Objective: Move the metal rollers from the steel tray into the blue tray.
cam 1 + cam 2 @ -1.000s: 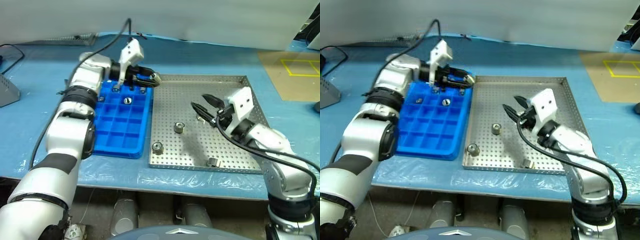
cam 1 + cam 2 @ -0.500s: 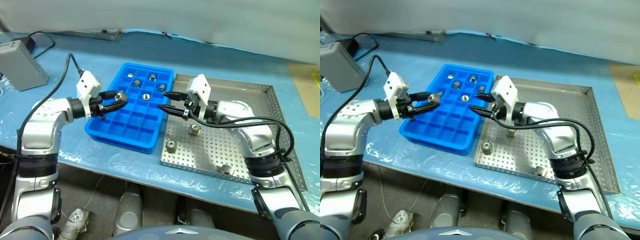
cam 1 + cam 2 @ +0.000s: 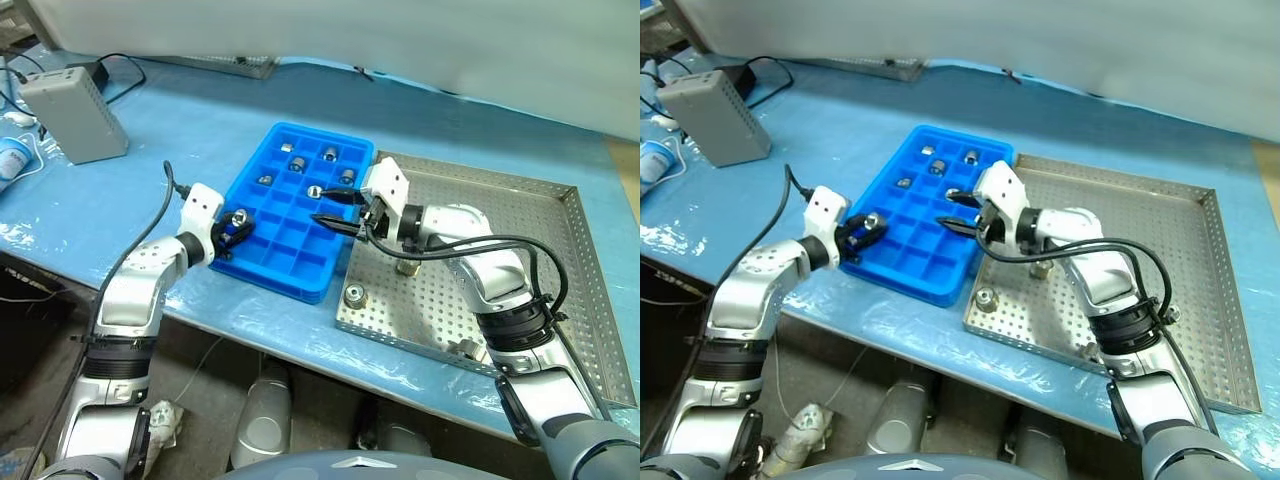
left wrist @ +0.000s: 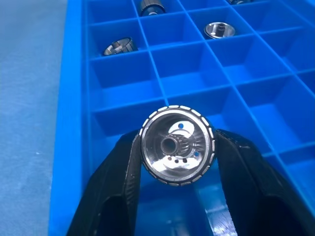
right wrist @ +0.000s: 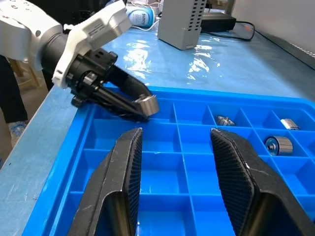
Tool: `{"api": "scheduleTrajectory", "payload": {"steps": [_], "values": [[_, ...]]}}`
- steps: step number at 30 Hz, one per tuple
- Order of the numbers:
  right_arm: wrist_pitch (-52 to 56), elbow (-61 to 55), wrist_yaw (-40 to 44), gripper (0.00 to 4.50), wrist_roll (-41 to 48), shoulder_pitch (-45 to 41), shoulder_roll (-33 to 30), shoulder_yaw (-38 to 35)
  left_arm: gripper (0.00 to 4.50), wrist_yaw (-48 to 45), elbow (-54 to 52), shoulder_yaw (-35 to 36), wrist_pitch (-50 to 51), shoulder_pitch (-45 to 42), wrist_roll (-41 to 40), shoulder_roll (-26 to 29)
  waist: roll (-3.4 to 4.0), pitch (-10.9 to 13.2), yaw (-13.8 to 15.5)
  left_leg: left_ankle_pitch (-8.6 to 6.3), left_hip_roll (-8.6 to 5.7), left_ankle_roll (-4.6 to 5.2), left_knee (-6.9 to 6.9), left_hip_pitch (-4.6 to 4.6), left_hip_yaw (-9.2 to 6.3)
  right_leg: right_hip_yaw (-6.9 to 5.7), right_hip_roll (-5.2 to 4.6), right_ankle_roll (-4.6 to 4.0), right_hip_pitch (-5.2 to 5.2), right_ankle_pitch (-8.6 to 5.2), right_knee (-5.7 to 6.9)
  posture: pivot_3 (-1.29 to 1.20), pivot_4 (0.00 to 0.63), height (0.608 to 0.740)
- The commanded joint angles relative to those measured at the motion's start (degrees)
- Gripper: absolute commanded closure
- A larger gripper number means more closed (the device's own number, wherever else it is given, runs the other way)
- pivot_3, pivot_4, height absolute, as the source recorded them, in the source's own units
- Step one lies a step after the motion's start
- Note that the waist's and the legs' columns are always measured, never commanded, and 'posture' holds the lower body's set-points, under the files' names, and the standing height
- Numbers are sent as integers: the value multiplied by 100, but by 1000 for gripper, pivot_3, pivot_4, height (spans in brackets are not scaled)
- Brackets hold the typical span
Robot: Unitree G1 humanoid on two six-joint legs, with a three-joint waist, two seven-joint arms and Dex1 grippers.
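My left gripper (image 4: 177, 147) was clamped on one metal roller (image 4: 177, 144), held over the blue tray (image 3: 262, 268) at its left edge, above the compartments near the tray's front-left corner. My right gripper (image 3: 330, 208) stood with its fingers apart and empty, over the blue tray's right edge. Six metal rollers (image 3: 329, 154) lay in compartments in the tray's far part. Three rollers (image 3: 354, 296) rested on the steel tray (image 3: 560, 260), which sat on the desk (image 3: 180, 130) just right of the blue tray.
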Motion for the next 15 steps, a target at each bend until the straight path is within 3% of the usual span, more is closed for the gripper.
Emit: {"api": "scheduleTrajectory", "payload": {"steps": [1, 10, 15], "values": [[-31, -328, -72, 2240, -26, 44, -64, -126, 2356, 163, 35, 7, -296, -123, 65, 87, 0, 0, -7, 0, -1, 0, 0, 1, 0, 1, 0, 0, 0, 0, 1, 441, 150, 740], [-83, -379, -206, 2240, -211, 144, -146, -123, 2356, 337, 309, -244, -480, -162, 344, 260, -1, 0, -50, 1, 2, -1, 0, -4, 0, 4, 6, -21, -6, 12, 0, 419, 150, 740], [-84, -393, -232, 2240, -248, 137, -145, -120, 862, 117, 168, -336, -425, -227, 252, 441, -1, -1, -70, 2, 5, -4, 0, 0, 1, 5, 8, -3, -6, 2, 2, 413, 150, 740]]}}
